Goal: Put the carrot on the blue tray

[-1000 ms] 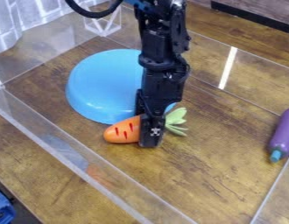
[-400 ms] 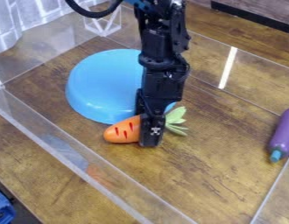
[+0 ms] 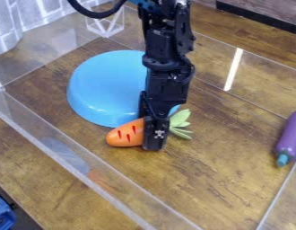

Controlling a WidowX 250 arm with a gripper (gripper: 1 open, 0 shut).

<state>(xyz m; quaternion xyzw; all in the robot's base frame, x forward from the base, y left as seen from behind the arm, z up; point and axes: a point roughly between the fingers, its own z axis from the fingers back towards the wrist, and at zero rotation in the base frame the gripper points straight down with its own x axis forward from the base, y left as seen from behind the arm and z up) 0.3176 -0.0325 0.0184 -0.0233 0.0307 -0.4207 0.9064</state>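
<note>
Nothing has visibly moved since 1.0 s ago or 0.4 s ago: the arm, the toys and the dish sit in the same places in all 3 views.

The gripper stands upright with its black fingers down over the carrot, around the end nearest the leaves. The jaws look narrow and pressed on the toy, though whether they truly clamp it or only straddle it I cannot tell from this angle. The carrot lies on its side on the wooden table, orange tip pointing toward 8 o'clock and its light green top sticking out past the fingers toward 2 o'clock.

The blue tray lies at about 11 o'clock from the carrot, just beside it; its near rim comes close to the carrot, but the carrot rests on the wood, not on the tray. The lower part of the arm partly covers the tray's right edge.

Counted: 1 carrot, 1 blue tray, 1 gripper, and 1 purple toy well apart at 3 o'clock near the right edge. A clear plastic wall fences the table at the front left.
</note>
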